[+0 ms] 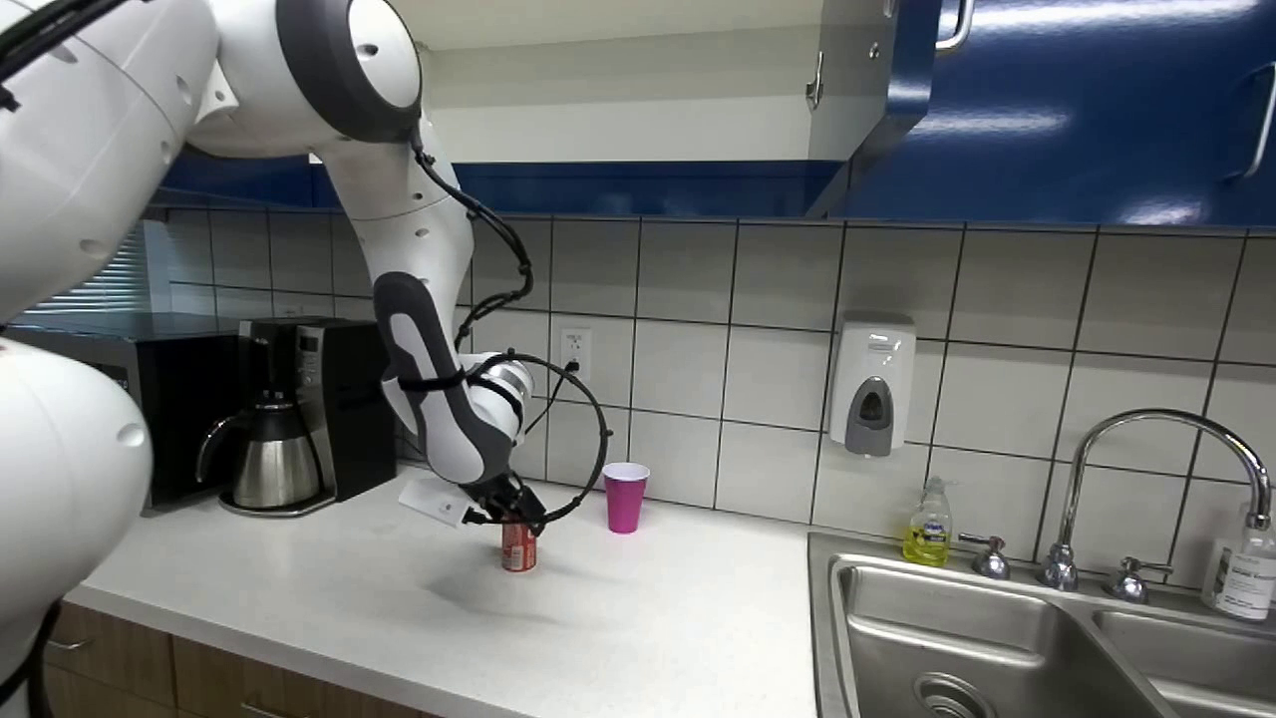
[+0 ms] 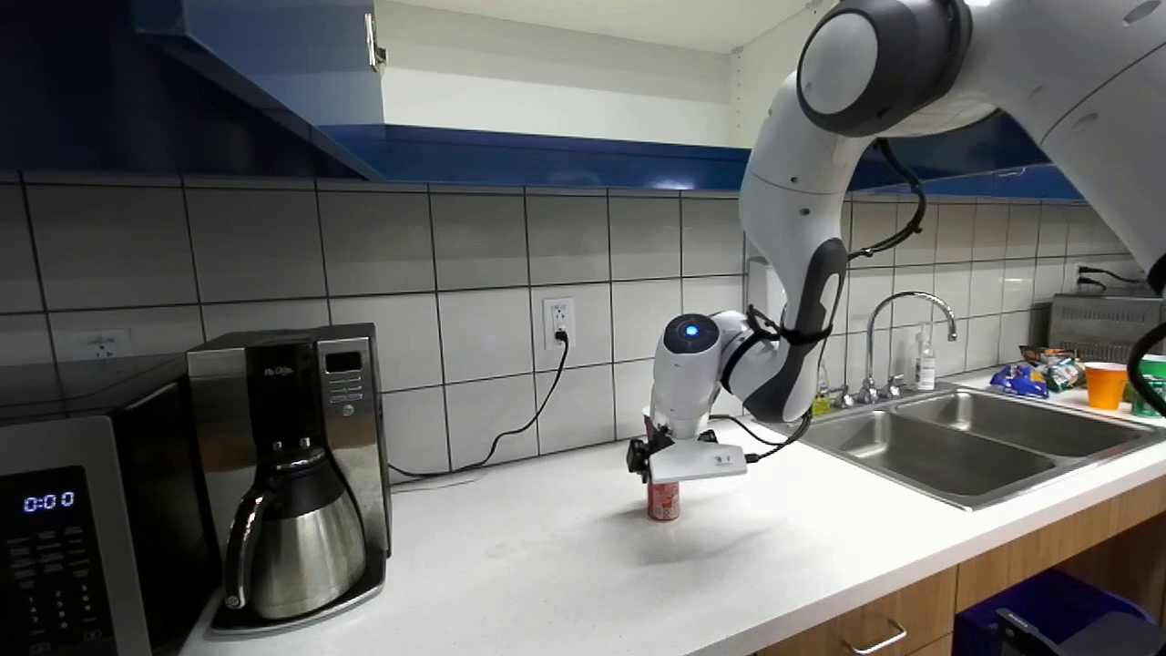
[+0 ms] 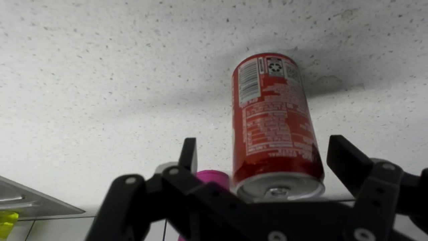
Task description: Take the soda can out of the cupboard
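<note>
The soda can (image 1: pixel 518 547) stands upright on the white counter, red with a silvery top. It also shows in an exterior view (image 2: pixel 664 501), its upper part hidden by the gripper and wrist camera. In the wrist view the can (image 3: pixel 272 117) is between the two fingers of my gripper (image 3: pixel 263 147). The gripper is open, with a gap on each side of the can, wider on the left. The cupboard (image 1: pixel 638 189) hangs above, its dark blue door open and pale interior showing. It shows in both exterior views (image 2: pixel 565 159).
A pink cup (image 1: pixel 625 499) stands by the tiled wall just behind the can; it shows beside the left finger (image 3: pixel 214 177). A coffee maker (image 2: pixel 355 437) and microwave (image 2: pixel 73 510) stand at one end. A steel sink (image 1: pixel 827 618) and faucet (image 1: pixel 1072 499) are at the other.
</note>
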`<action>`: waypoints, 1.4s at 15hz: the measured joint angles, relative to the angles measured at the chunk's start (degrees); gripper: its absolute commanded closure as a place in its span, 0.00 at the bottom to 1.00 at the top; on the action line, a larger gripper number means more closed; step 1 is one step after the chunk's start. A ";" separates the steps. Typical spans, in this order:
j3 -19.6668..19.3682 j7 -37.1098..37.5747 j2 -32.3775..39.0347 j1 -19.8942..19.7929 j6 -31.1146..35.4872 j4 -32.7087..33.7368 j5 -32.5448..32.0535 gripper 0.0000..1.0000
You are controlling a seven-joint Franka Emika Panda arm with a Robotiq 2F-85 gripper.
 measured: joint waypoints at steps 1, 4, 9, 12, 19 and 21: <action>-0.24 -1.83 -1.85 0.00 0.00 -1.94 1.70 0.00; -0.68 -9.30 -8.03 -0.08 -0.02 -8.52 8.75 0.00; -0.28 -24.43 -16.67 -0.56 -0.99 -17.53 23.14 0.00; 1.13 -33.80 -20.58 -0.87 -2.98 -20.82 32.88 0.00; 7.21 -57.42 -29.89 -0.85 -13.43 -23.24 58.81 0.00; 9.12 -62.98 -33.12 -0.93 -17.99 -23.03 65.11 0.00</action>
